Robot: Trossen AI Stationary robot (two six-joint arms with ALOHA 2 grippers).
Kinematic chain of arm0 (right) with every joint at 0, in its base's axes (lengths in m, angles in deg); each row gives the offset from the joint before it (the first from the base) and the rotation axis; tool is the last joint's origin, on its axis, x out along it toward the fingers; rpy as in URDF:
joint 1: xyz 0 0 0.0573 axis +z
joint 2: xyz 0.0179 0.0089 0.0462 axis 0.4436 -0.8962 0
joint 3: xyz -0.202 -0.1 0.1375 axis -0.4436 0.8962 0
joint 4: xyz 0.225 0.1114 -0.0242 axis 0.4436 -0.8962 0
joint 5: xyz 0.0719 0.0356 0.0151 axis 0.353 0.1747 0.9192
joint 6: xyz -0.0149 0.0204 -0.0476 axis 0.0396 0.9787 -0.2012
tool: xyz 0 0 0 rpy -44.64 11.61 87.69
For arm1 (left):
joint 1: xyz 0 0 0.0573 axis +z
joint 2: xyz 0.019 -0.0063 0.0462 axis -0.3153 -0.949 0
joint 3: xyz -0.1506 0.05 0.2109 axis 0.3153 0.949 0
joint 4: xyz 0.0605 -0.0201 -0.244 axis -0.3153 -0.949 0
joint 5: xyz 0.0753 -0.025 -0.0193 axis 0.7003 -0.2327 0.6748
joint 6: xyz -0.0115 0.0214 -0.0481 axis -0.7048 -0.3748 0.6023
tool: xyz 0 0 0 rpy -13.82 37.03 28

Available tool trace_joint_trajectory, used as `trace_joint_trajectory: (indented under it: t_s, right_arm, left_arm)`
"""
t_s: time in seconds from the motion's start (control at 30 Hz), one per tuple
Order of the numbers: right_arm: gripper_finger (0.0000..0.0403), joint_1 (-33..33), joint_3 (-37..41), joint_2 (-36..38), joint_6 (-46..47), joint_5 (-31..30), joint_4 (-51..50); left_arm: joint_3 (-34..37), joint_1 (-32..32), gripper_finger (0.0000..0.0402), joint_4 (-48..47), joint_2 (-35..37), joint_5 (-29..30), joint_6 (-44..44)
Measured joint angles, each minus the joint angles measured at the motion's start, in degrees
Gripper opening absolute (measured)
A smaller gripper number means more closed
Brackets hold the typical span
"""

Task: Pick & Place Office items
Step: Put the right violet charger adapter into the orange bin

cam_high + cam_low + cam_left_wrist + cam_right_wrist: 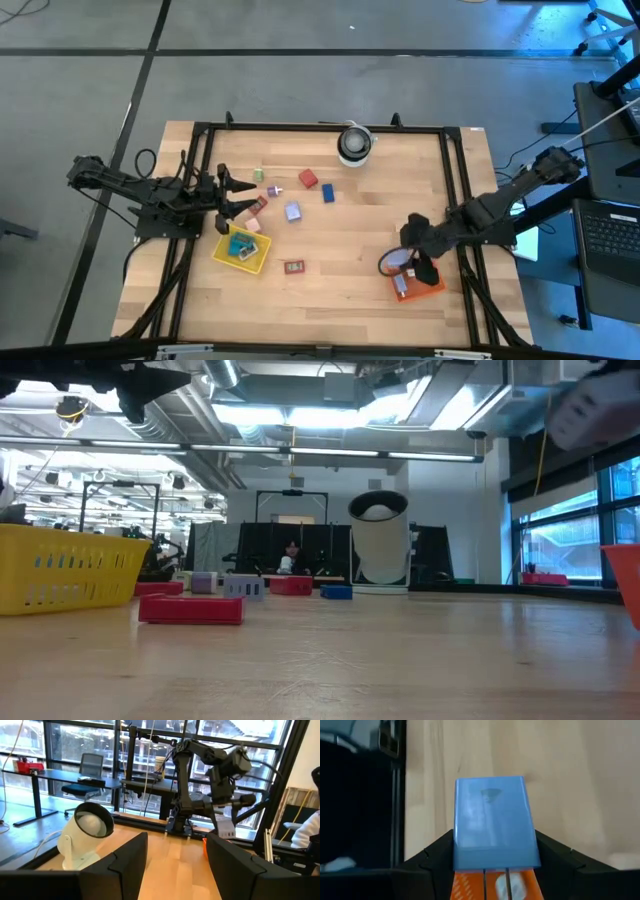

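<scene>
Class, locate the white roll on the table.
High view: the white roll stands at the table's far edge, centre-right, beyond the red piece and blue piece.

Bright overhead lighting, soft wrist-view blur

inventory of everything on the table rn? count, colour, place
yellow tray: 1, yellow, left front of table, teal and blue pieces inside
orange tray: 1, orange, right front, under the right gripper
blue block: 1, blue, held in the right gripper above the orange tray
loose pieces: about seven, mid-left; red, blue, lavender, pink, green, reddish ones by the left gripper and to the right of the yellow tray
white roll: 1, white with dark centre, back middle
table: 1, light wood, black frame
left gripper: open, left edge, near the yellow tray
right gripper: shut on the blue block
</scene>
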Motion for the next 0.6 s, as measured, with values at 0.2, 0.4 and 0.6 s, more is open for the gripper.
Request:
trace_joint_trajectory:
  t_s: [0.2, 0.4, 0.6]
  right_arm:
    - [0.0212, 1.79, 0.0, -4.13, 5.68, 5.17, -0.52]
    - [0.0212, 3.63, 0.0, -5.09, 13.4, 7.22, -7.54]
    - [0.0212, 7.64, 0.0, -5.09, 21.73, 8.59, -8.34]
  left_arm:
    - [0.01, 0.0, 0.0198, 0.05, -0.17, 0.33, 1.44]
    - [0.0, 0.0, 0.0198, -0.02, -1.06, -0.81, 1.58]
    - [-0.01, 0.0, 0.0198, -0.98, -2.76, -1.6, 2.02]
